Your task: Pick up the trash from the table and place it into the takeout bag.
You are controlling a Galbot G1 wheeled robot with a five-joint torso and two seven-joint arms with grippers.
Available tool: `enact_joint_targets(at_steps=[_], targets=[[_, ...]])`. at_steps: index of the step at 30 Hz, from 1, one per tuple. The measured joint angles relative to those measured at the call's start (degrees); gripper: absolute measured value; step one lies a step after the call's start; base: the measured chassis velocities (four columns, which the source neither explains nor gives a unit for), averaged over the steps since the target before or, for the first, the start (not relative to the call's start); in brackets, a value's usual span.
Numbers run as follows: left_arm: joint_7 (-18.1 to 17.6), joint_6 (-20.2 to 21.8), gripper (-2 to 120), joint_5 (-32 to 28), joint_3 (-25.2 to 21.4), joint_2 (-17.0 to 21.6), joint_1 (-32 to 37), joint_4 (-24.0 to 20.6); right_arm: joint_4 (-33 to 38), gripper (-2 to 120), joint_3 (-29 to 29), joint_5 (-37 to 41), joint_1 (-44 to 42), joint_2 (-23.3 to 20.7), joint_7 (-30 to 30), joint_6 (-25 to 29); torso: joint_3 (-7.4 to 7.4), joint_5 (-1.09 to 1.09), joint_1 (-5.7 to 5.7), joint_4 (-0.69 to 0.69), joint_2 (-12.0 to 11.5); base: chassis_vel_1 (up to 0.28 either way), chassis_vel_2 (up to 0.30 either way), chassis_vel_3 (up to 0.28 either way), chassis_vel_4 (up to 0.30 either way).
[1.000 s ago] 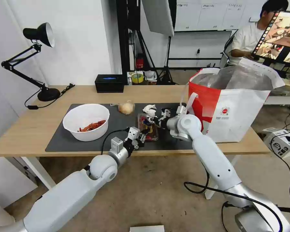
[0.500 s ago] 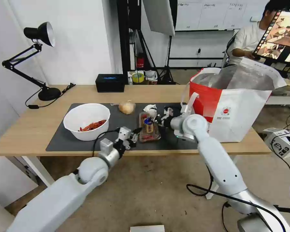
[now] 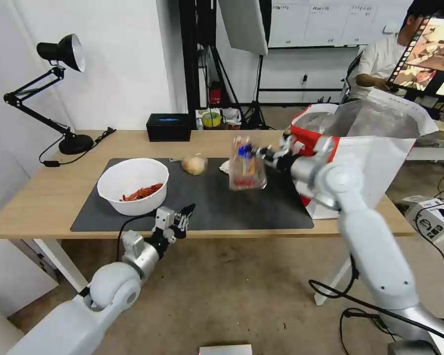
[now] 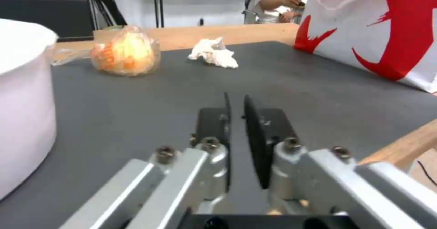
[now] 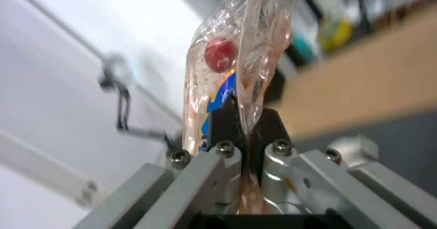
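Note:
My right gripper (image 3: 262,154) is shut on the edge of the clear clamshell tray (image 3: 248,169) with red tomatoes and holds it in the air above the dark mat (image 3: 241,209), just left of the takeout bag (image 3: 364,162). In the right wrist view the tray (image 5: 227,61) hangs pinched in my right gripper (image 5: 243,119). The white bowl (image 3: 132,185) with red scraps, the tan wrapped lump (image 3: 194,164) and the tissue (image 3: 225,166) lie on the mat. My left gripper (image 3: 185,217) is slightly open and empty at the table's front edge, by the bowl (image 4: 23,102). Ahead of my left gripper (image 4: 237,119) lie the lump (image 4: 125,51) and the tissue (image 4: 213,53).
A black desk lamp (image 3: 59,98) stands at the table's (image 3: 44,202) far left corner and a black box (image 3: 167,127) at the back edge. The bag's red-and-white side (image 4: 378,34) borders the mat on the right. A person sits behind the bag.
My right gripper has lifted the tray off the mat and carried it up towards the bag. My left arm has drawn back and to the left, to the table's front edge.

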Motion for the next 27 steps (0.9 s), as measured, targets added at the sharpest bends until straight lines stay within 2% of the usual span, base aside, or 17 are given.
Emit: enact_joint_targets(at_steps=[3,4,5,7,8,9,11,14,16,27], targets=[[0.01,-0.30,30,0.04,-1.19,0.38,1.60,-0.98,1.59,0,1.59,-0.94,1.22,-1.73,1.16,2.79,0.00,0.01,0.00,0.01,0.00,0.000,0.000,0.000,0.000],[0.17,-1.04,42,0.20,-3.15,1.08,4.37,-2.17,2.09,0,3.70,-3.61,2.08,-4.65,2.12,6.42,0.00,0.02,0.00,0.00,0.00,0.000,0.000,0.000,0.000],[0.17,-1.04,42,0.20,-3.15,1.08,4.37,-2.17,2.09,0,3.70,-3.61,2.08,-4.65,2.12,6.42,0.00,0.02,0.00,0.00,0.00,0.000,0.000,0.000,0.000],[1.86,-2.79,64,0.64,-7.19,2.44,9.15,-3.56,0.21,0,5.17,-10.86,1.90,-10.13,4.66,13.17,0.00,0.03,0.00,-0.01,0.00,0.000,0.000,0.000,0.000],[2.25,-2.95,68,0.69,-7.96,2.62,9.99,-3.93,-0.59,0,5.15,-13.13,1.68,-10.94,5.12,14.39,0.00,0.02,0.00,0.00,0.00,0.000,0.000,0.000,0.000],[2.25,-2.95,68,0.69,-7.96,2.62,9.99,-3.93,-0.59,0,5.15,-13.13,1.68,-10.94,5.12,14.39,0.00,0.02,0.00,0.00,0.00,0.000,0.000,0.000,0.000],[2.75,-3.14,78,0.71,-8.94,2.79,11.15,-4.46,-2.38,0,5.03,-16.78,1.45,-12.01,6.17,16.41,0.00,0.04,0.00,-0.01,0.00,0.000,0.000,0.000,0.000],[2.85,-3.33,86,0.72,-9.36,2.79,11.73,-4.62,-3.56,0,5.00,-17.69,1.51,-12.32,7.63,17.22,0.00,0.02,0.00,-0.01,0.00,0.000,0.000,0.000,0.000],[2.85,-4.13,96,0.72,-9.57,2.64,12.26,-4.45,-5.13,0,4.87,-18.05,1.72,-12.35,9.30,17.87,0.00,0.02,0.00,-0.01,0.00,0.000,0.000,0.000,0.000],[2.80,-5.28,100,1.44,-10.87,2.65,14.06,-5.01,-6.73,0,4.35,-15.48,1.78,-11.51,11.37,17.92,0.01,0.01,0.00,0.00,0.00,0.000,0.000,0.000,0.000]])
